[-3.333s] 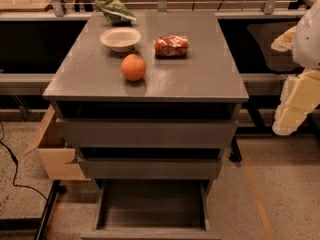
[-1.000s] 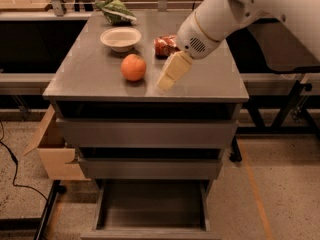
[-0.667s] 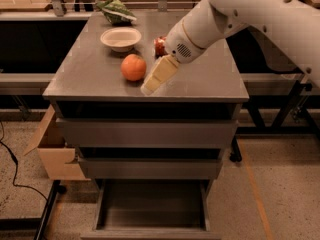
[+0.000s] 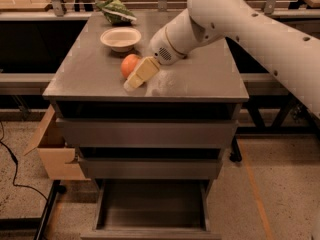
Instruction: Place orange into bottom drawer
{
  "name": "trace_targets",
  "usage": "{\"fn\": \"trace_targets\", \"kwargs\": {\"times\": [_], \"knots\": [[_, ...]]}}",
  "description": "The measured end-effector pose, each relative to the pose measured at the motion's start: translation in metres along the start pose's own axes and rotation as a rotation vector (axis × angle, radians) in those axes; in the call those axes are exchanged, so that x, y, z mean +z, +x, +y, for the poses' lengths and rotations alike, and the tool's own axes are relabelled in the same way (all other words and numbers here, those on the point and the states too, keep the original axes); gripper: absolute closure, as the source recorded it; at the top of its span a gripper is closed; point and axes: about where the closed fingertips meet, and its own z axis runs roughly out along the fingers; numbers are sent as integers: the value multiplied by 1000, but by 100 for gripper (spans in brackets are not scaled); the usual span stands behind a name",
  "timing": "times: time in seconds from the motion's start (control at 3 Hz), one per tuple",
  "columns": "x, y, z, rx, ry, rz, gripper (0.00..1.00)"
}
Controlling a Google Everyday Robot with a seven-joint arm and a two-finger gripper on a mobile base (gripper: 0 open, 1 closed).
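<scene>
Camera view, items as you will find them:

1. Gripper [image 4: 136, 79]: cream-coloured, low over the front left part of the cabinet top [image 4: 200, 79], angled down and to the left. It sits just beside the orange, on its right and front. Whether it is apart, together or clamped you cannot tell from here.
2. Orange [image 4: 128, 64]: resting on the cabinet top, partly covered by the gripper, near the white bowl and in front of it.
3. White bowl [image 4: 120, 38]: upright, behind the orange.
4. Green packet [image 4: 116, 11]: at the rear left edge of the top.
5. Bottom drawer [image 4: 150, 204]: pulled out, its grey floor bare. The two drawers above it are pushed in.
6. White arm [image 4: 240, 19]: reaching in from the upper right.
7. Cardboard box [image 4: 52, 151]: on the floor, to the left of the cabinet.
</scene>
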Motion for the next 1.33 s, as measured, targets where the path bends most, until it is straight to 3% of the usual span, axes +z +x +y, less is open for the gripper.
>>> {"fn": "trace_targets", "kwargs": {"times": [0.67, 1.33], "knots": [[38, -12, -12, 12, -19, -30, 0], [55, -6, -15, 16, -30, -4, 43]]}}
